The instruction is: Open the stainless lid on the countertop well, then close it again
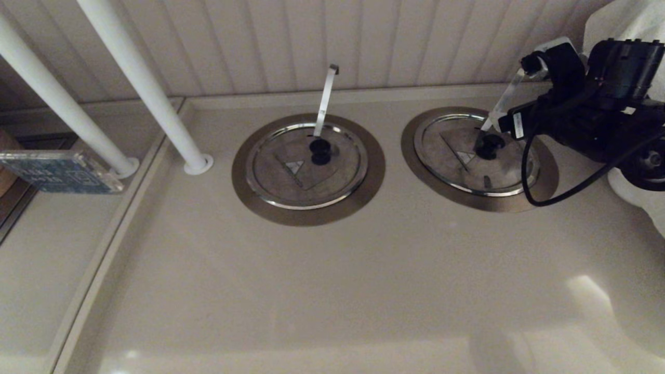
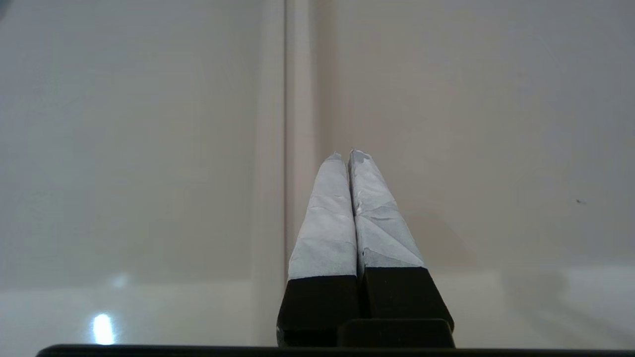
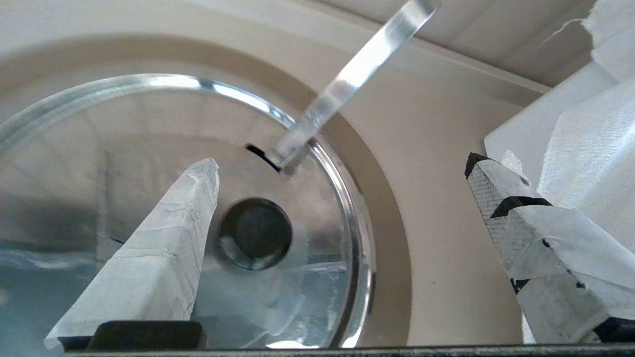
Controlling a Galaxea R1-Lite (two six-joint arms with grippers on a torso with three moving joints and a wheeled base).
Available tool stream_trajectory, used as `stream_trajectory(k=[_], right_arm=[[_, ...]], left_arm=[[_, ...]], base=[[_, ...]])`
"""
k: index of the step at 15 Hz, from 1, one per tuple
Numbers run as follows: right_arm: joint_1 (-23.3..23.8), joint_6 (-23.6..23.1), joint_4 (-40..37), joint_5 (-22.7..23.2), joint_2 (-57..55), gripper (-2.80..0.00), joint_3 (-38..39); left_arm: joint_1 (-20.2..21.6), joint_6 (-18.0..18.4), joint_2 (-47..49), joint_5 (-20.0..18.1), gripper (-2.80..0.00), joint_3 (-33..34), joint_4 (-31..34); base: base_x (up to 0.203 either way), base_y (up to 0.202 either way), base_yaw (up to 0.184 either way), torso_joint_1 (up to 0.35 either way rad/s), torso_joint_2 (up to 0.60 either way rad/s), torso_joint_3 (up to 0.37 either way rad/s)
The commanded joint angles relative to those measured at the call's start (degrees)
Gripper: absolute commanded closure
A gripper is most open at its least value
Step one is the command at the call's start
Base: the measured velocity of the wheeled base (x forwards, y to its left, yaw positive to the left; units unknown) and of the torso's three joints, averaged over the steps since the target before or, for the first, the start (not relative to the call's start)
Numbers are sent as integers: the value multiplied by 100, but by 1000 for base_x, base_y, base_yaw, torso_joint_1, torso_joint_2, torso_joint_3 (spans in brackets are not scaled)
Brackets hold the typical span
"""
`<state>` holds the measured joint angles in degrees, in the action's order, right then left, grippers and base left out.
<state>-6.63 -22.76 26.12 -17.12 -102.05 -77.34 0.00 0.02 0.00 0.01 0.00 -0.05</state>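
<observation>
The stainless lid (image 1: 457,166) lies flat and closed on the right countertop well, so the dark interior is hidden. Only the well's brownish ring (image 1: 545,179) shows around it. A flat utensil handle (image 1: 503,104) sticks up through the lid's slot. My right arm (image 1: 582,114) hangs over the lid's far right side. In the right wrist view my right gripper (image 3: 342,161) is open above the lid (image 3: 124,129). The black knob (image 3: 255,233) sits beside one finger, untouched. My left gripper (image 2: 346,153) is shut and empty over bare countertop, out of the head view.
A twin lid (image 1: 291,182) with its own upright handle (image 1: 326,98) sits in a ring to the left. Two white poles (image 1: 145,88) slant down at the back left beside a blue box (image 1: 57,171). White cloth (image 1: 634,21) bunches at the far right, against the panelled back wall.
</observation>
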Motion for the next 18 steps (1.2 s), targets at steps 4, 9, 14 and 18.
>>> stream_trajectory(k=[4,9,14,18], right_arm=[[-174,627,-154,-3,251,-280,-142],[-373,1483,-2082,259,1141,0,-364],[-441,2082,-3381,266,2709,0,27],[-397,2235,-3954,83,4613,0,1304]], left_arm=[[0,-2,0,-1,0,0,5],[0,-2,0,-1,0,0,-4],[0,5,0,-1,0,0,-4],[0,6,0,-1,0,0,-4]], base=[[0,0,0,0,0,0],[0,0,0,0,0,0],[0,0,0,0,0,0],[0,0,0,0,0,0]])
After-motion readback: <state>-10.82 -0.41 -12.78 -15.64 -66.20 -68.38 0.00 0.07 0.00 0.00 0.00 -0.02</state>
